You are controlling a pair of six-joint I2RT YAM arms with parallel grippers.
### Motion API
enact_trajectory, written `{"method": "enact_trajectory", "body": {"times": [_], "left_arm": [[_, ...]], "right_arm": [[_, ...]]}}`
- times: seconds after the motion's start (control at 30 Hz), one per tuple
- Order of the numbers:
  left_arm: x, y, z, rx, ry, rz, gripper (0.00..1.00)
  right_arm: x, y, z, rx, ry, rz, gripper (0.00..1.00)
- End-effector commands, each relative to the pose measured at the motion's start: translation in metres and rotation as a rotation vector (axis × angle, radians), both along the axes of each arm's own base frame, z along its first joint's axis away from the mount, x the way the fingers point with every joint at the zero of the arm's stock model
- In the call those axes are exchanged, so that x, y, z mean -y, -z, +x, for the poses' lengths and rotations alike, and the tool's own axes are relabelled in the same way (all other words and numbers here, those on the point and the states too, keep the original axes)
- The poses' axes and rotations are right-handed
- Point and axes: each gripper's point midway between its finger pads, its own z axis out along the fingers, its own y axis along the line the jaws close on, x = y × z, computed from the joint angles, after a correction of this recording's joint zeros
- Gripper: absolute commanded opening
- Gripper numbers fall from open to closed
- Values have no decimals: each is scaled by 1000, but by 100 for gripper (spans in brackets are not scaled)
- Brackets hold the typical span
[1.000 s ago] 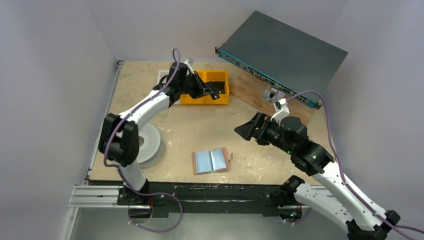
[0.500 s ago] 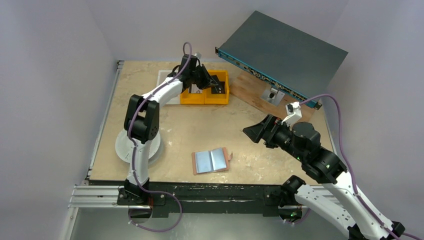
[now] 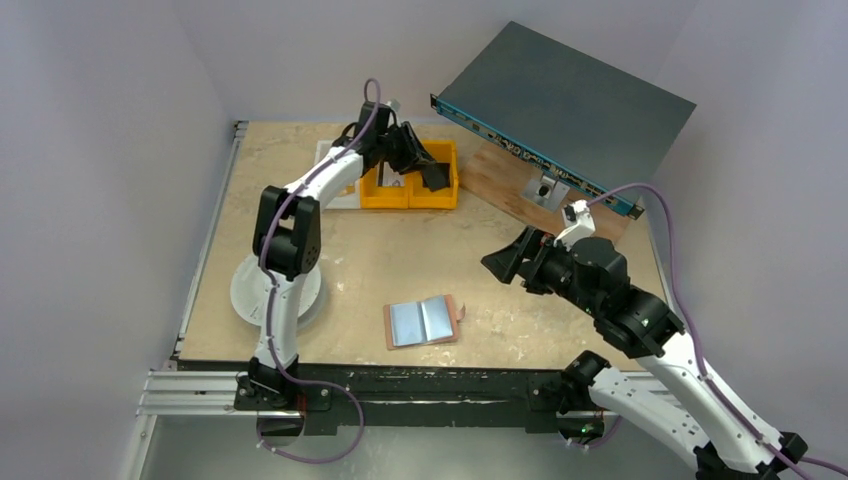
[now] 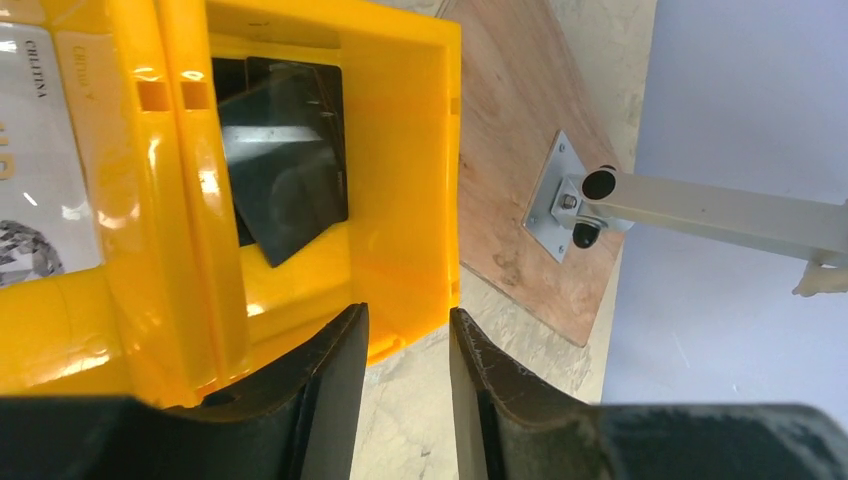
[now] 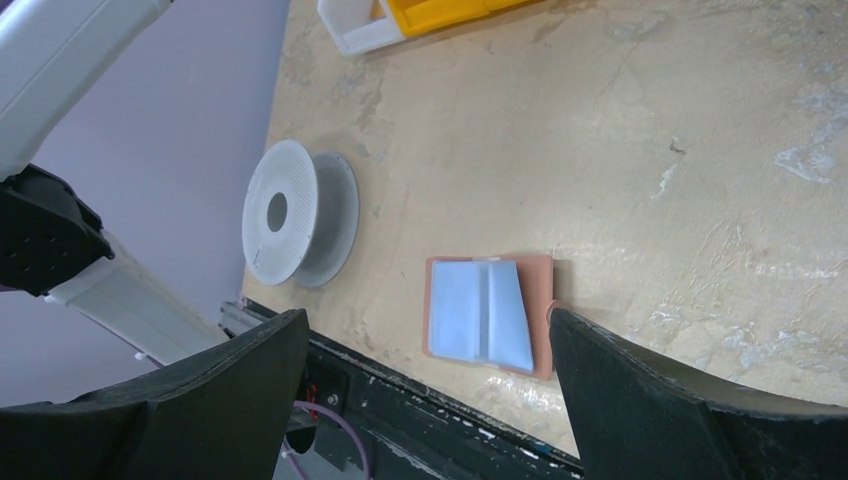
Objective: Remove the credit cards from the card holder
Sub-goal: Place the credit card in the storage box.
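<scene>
Near the front edge of the worktop [image 3: 400, 250], about midway across, you've got the card holder [image 3: 424, 322]. It lies open & flat, pale blue insides facing up. A pinkish-tan edge shows round them, w/ a little tab on the right side. You can't tell the credit cards apart from those shiny blue faces. Nothing touches the card holder.

Your right tool [image 5: 428, 315] hangs in the air behind & to the right of the card holder, well apart from it. Its two fingers stand wide apart, released, w/ nothing gripped. In the right wrist view the card holder shows in the gap btw them, far below.

Your left tool [image 4: 405, 328] is far behind the card holder, up over the right end of the yellow bin [image 4: 400, 120]. Its fingers are a little apart, released, w/ nothing held. In the left wrist view only the bin's corner & some worktop show in the narrow gap. A black flat piece [image 4: 290, 170] lies inside that bin.

Just left of the card holder sits a white round reel [image 5: 300, 212]. The left arm partly hides it from above.

Far behind & to the right of the card holder is a wooden board [image 3: 505, 180], w/ a big grey box [image 3: 570, 95] tilted over it.
</scene>
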Motion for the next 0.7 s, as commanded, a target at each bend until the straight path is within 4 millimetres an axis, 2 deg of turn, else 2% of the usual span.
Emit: {"method": "enact_trajectory", "body": {"times": [0.0,0.2,0.33,0.47,0.5,0.67], "left_arm": [[-10,-63,-5,114,31,-27,35],[-18,-90,-35,139,47,-48,36],[-29,-100,-74,128,47,-66,38],[-40,-99,-130,105,68,-67,39],[-41,-105,-150,121,85,-63,40],[-53,-70,-240,37,163,-43,42]], "right_arm": [[-6,-15,7,46,-17,10,92],[-15,5,13,7,-35,-26,92],[-24,25,18,-29,-62,-49,91],[-38,46,22,-58,-94,-71,91],[-43,52,21,-68,-107,-79,91],[-77,75,12,-88,-173,-150,87]]}}
